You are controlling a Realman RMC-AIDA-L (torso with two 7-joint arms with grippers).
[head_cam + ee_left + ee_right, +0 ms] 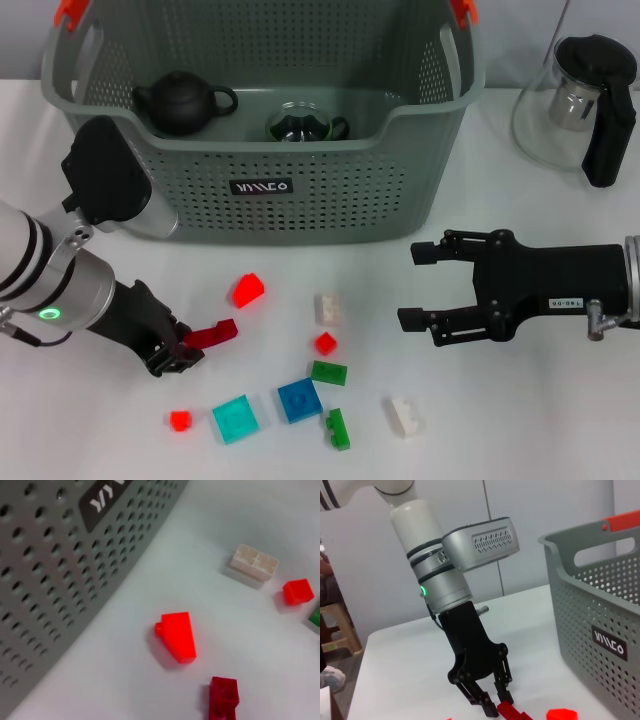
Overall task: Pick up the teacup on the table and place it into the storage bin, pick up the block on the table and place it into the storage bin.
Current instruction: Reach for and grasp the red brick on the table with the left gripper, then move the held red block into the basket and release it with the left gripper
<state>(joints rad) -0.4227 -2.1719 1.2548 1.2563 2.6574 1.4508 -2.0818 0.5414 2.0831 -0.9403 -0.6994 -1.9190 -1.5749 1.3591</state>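
The grey-green storage bin (pixel 262 190) stands at the back of the table, and its perforated wall (pixel 45 570) fills one side of the left wrist view. A glass teacup (pixel 298 124) sits inside the bin beside a black teapot (pixel 183 101). My left gripper (pixel 175 358) is low over the table in front of the bin's left corner, shut on one end of a dark red block (pixel 213 334). The right wrist view shows that gripper (pixel 499 705) pinching the block (pixel 512 713). My right gripper (pixel 410 285) hovers open to the right, holding nothing.
Loose blocks lie in front of the bin: a bright red wedge (pixel 248 290), a cream one (pixel 327 307), a small red one (pixel 325 343), green (pixel 328 373), blue (pixel 299 399), teal (pixel 236 418) and white (pixel 405 416). A glass pitcher (pixel 575 100) stands at the back right.
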